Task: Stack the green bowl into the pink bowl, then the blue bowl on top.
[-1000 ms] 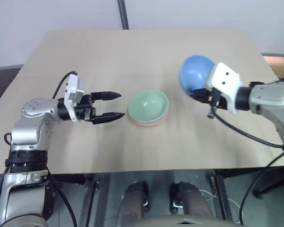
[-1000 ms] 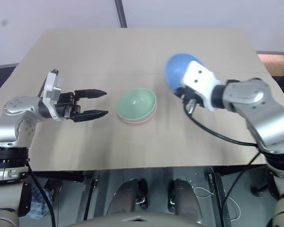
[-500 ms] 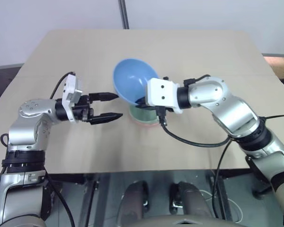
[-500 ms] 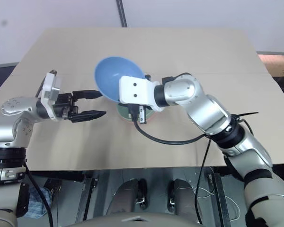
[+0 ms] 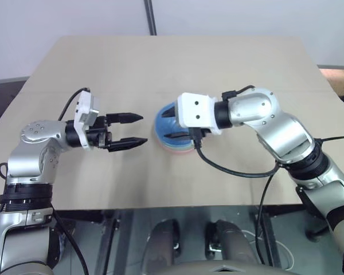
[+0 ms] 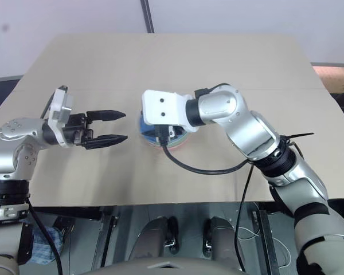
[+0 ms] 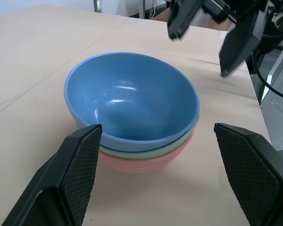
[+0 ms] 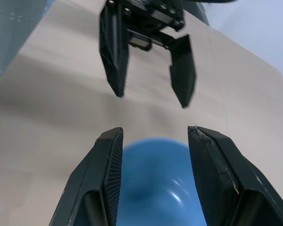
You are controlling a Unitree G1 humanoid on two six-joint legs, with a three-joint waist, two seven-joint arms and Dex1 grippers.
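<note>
Blue bowl [image 7: 132,101] sits nested upright in green bowl [image 7: 181,141], that inside pink bowl [image 7: 151,162] — stack at table [image 5: 218,69] centre. Right gripper [image 8: 153,141] just above stack, fingers parted, gripping nothing. Left gripper [image 5: 135,129] beside stack — wide open, empty.

1. the three bowls sit nested near the middle of the table [image 5: 229,63].
2. the pink bowl [image 7: 146,164] is at the bottom, the green bowl [image 7: 144,152] in it, the blue bowl [image 7: 132,96] on top.
3. the left gripper [image 5: 136,129] is just left of the stack.
4. the right gripper [image 5: 173,124] is over the stack, reaching from the right.
</note>
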